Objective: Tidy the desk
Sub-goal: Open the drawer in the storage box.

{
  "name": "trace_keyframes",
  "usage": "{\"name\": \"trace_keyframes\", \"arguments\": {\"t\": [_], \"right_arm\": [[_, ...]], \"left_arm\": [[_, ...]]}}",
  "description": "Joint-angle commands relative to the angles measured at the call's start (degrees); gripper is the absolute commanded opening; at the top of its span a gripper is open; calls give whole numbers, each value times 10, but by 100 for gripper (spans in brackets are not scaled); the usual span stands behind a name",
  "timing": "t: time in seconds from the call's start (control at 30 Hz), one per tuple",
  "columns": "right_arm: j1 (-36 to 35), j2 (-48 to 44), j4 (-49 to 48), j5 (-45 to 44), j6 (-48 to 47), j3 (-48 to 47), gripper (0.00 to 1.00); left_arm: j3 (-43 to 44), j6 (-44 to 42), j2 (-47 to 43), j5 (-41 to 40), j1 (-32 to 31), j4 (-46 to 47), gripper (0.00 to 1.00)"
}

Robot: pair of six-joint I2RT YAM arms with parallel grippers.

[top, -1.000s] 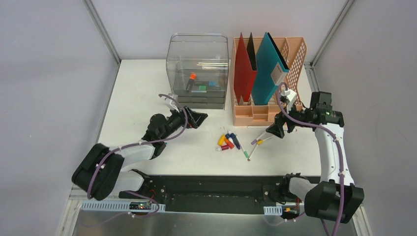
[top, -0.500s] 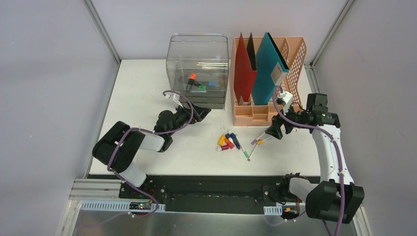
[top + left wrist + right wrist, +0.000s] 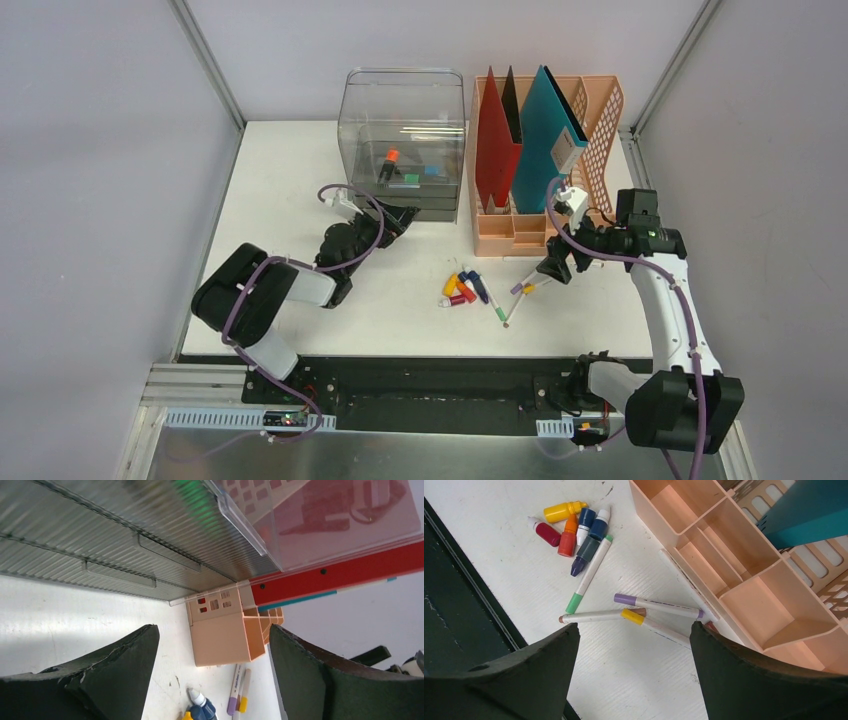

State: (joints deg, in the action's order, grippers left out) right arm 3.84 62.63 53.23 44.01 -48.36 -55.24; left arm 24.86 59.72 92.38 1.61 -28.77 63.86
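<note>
- Your left gripper (image 3: 400, 218) has shifted and turned a little at the foot of the clear drawer box (image 3: 405, 120), its elbow folded back; the jaws stand apart with nothing between them
- That leaves it low and facing the ribbed drawer fronts (image 3: 120, 560), so it looks set to open a drawer, though I cannot tell which one from the wrist view
- Your right gripper (image 3: 553, 268) has crept slightly toward the loose markers (image 3: 656, 605) just beside the peach file rack (image 3: 510, 235); its jaws are wide and empty
- The desk lies directly beneath both grippers, close under the left one; the markers and small ink bottles (image 3: 462, 288) lie unsorted on it, the bottles between the two grippers and the markers right under the right one
</note>
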Motion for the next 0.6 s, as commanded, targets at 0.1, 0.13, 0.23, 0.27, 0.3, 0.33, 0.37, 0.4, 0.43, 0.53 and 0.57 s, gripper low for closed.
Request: {"name": "trace_keyframes", "arguments": {"t": [0.1,0.13,0.23,0.27,0.3,0.33,0.37,0.4,0.43,0.53,0.57], "right_arm": [[-19,-16,-19,-12,-5,4,84],[-21,-16,-19,-13,-5,4,84],[-26,-13,-18,-16,-6,4,84],[-27,-12,-17,-17,-6,4,84],[-29,-12,-17,-19,-7,4,84],[-30,-12,-17,-21,-7,4,84],[-30,-12,-17,-22,-8,5,84],[-32,-12,-17,-22,-8,5,84],[-33,-12,-17,-23,-9,5,84],[-35,-10,-16,-26,-10,4,84],[-36,-9,-14,-27,-10,4,84]], "left_arm": [[14,43,21,-49,9,8,78],[15,49,25,-51,11,11,76],[20,58,42,-55,14,25,69],[23,59,47,-55,15,31,67],[26,61,53,-56,17,35,65],[28,61,60,-56,18,41,63],[31,63,65,-56,20,45,62],[34,64,71,-56,21,48,61],[38,65,76,-56,22,51,59],[50,65,93,-54,26,57,56],[53,66,99,-52,26,62,55]]}}
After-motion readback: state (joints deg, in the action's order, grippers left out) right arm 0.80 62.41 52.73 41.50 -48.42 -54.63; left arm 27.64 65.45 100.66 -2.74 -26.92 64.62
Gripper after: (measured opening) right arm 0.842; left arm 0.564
